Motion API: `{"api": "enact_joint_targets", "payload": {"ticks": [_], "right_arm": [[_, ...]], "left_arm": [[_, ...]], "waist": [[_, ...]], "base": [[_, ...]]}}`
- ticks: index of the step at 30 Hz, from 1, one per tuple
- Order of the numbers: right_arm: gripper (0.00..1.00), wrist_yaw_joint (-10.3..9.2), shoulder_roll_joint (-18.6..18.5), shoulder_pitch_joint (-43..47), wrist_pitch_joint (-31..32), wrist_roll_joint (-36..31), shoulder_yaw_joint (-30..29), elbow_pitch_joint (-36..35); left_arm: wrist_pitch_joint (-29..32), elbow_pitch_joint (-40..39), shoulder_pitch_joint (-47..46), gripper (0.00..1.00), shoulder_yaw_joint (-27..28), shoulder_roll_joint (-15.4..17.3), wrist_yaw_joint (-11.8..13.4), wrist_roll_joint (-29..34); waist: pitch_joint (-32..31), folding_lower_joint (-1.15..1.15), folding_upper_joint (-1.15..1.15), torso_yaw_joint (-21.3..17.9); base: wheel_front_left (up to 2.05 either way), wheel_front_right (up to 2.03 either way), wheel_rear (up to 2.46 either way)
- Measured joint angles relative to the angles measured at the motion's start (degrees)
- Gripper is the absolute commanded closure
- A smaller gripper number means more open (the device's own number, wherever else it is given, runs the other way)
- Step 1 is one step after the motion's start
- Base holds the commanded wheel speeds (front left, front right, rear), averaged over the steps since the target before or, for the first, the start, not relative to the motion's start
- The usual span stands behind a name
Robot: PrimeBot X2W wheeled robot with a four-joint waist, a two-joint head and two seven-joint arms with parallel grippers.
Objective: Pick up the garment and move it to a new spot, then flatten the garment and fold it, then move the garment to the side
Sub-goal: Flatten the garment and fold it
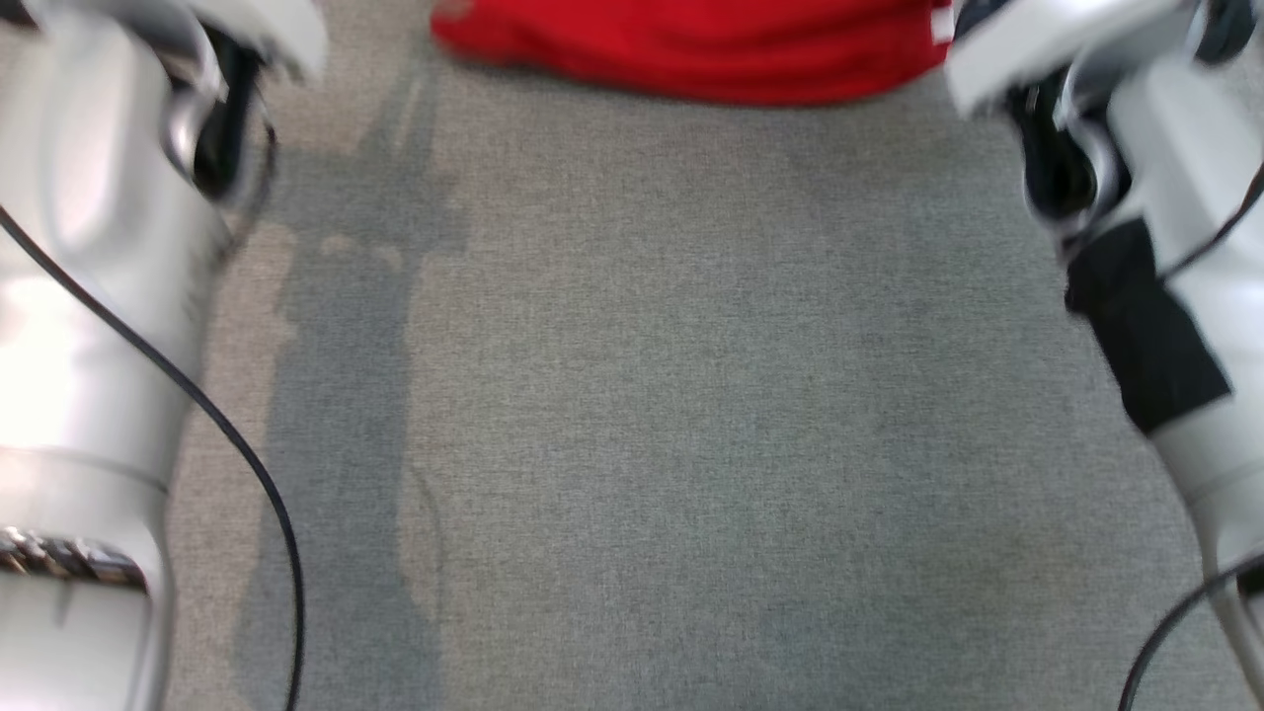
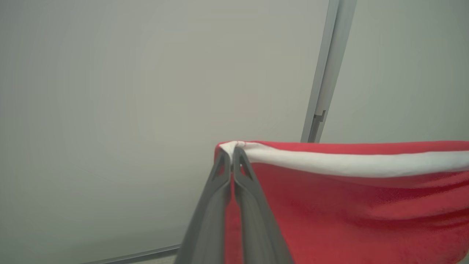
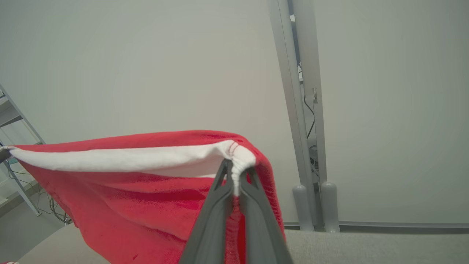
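The garment [image 1: 691,44] is red with a white band along its top edge, and its lower part shows at the top of the head view above the grey carpet. In the left wrist view my left gripper [image 2: 232,152] is shut on one corner of the garment's [image 2: 348,205] white band. My right gripper [image 3: 236,168] is shut on the opposite corner of the garment [image 3: 139,198], bunching the white band. The cloth hangs stretched between the two grippers, raised off the floor. In the head view, my pale forearms frame both sides.
Grey carpet [image 1: 642,395] spreads below. A pale partition wall [image 2: 146,110] with a metal post [image 3: 300,128] stands ahead. A metal shelf frame [image 3: 14,121] and loose cables lie at the left of the right wrist view. A black cable [image 1: 227,434] runs along my left arm.
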Motion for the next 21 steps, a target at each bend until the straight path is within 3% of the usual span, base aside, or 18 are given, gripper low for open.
{"api": "enact_joint_targets", "payload": {"ticks": [10,17,21], "right_arm": [[1.00,0.00,-6.2,28.6,-0.1,8.6,4.9,-15.7],[1.00,0.02,-10.0,42.1,-0.1,11.8,5.0,-23.1],[1.00,0.02,-11.6,50.6,-0.1,12.5,3.6,-26.8]], "left_arm": [[-0.7,-15.4,29.6,1.00,-0.8,1.4,1.2,1.2],[1.9,-30.0,46.8,1.00,0.5,5.5,7.2,0.4],[8.7,-46.2,60.0,1.00,0.4,8.7,13.0,-0.6]], "waist": [[-4.6,0.00,0.00,0.6],[-8.9,0.00,0.00,0.3],[-12.7,0.00,0.00,0.1]], "base": [[0.00,0.00,0.00],[0.00,0.00,0.00],[0.00,0.00,0.00]]}}
